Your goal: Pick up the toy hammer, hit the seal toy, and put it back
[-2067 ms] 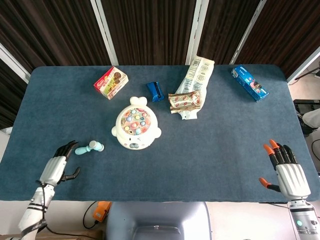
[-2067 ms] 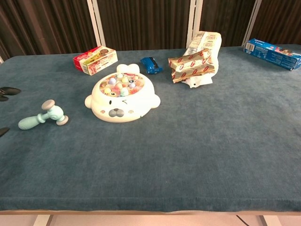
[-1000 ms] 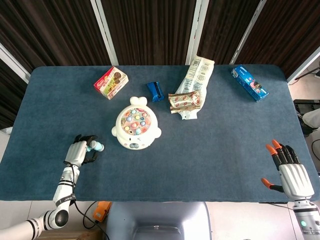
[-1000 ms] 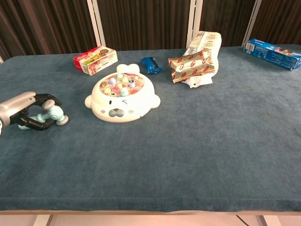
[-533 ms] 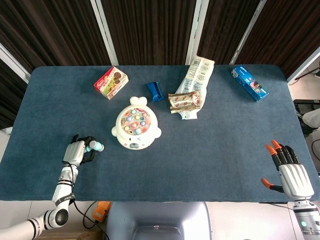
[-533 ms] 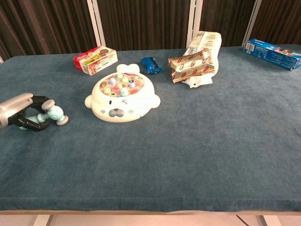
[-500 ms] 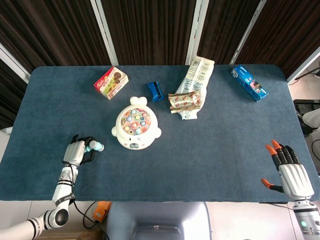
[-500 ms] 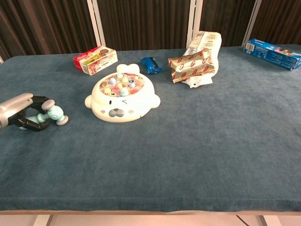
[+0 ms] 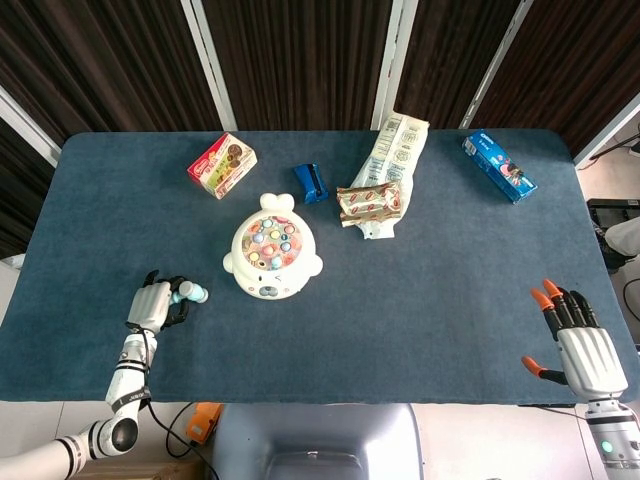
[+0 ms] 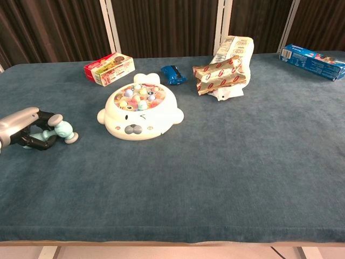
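Note:
The pale blue toy hammer [image 9: 191, 293] lies on the blue tablecloth left of the seal toy [image 9: 270, 258]. Its head [image 10: 64, 131] points toward the seal, and its handle is hidden under my left hand [image 9: 152, 306]. That hand [image 10: 25, 130] wraps its dark fingers around the handle, low on the cloth. The white seal toy [image 10: 140, 108] has several coloured pegs on top and sits untouched. My right hand [image 9: 578, 342] hovers at the near right corner with fingers spread and nothing in it. The chest view does not show it.
Behind the seal stand a red snack box [image 9: 221, 165] and a small blue object [image 9: 311, 183]. Brown snack packs [image 9: 370, 202] lie on a long white packet [image 9: 398, 145]. A blue box [image 9: 498, 166] sits at the far right.
My left hand moved in from the table edge onto the hammer and curled its fingers round the handle. Over the last half second it barely shifts. The right hand stays put.

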Tool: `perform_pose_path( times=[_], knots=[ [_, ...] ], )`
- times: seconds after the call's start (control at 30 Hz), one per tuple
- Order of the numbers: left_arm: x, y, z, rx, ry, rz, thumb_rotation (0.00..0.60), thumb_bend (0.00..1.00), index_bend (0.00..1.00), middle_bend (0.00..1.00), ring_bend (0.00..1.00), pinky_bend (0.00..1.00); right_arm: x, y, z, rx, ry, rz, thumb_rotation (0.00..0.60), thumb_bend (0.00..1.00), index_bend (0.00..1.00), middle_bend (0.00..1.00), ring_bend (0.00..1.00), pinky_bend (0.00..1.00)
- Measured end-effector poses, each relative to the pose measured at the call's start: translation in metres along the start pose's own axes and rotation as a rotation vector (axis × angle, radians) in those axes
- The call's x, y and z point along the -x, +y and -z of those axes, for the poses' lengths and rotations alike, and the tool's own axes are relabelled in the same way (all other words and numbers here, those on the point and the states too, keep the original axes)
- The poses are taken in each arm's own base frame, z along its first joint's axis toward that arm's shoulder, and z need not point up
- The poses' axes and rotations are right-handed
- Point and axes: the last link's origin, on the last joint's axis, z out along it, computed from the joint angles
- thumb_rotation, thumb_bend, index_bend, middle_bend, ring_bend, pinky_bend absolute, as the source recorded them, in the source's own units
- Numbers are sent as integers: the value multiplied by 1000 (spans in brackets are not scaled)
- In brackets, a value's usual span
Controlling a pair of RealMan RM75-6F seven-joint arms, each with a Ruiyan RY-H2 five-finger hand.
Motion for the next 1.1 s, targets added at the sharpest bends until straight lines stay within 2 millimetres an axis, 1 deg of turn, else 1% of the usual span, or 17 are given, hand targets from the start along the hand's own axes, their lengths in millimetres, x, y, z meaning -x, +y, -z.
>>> perform_pose_path(
  times=[0.3, 0.4, 0.63, 0.9, 1.1],
  knots=[
    [1, 1, -1, 2, -4, -7, 600, 520, 402, 411, 327, 109, 1, 0, 0, -1, -3, 2, 600, 241, 0, 0, 0, 0],
    [1, 1, -1, -1, -2, -10, 600, 529, 426, 436, 336, 121, 1, 0, 0, -2, -3, 2, 600, 242, 0, 0, 0, 0],
    [1, 2, -1, -1, 12, -39, 600, 553, 522, 538, 407, 163, 1, -1, 0, -1, -5, 3, 600, 241, 0, 0, 0, 0],
    [0, 2, 0, -7, 26, -42, 600, 569, 572, 588, 438, 183, 1, -1, 0, 0, -3, 3, 600, 241, 0, 0, 0, 0],
    [0, 2, 2, -2, 43, -46, 600, 602, 607, 624, 447, 193, 1, -1, 0, 0, -4, 3, 600, 241, 0, 0, 0, 0]
  ],
)
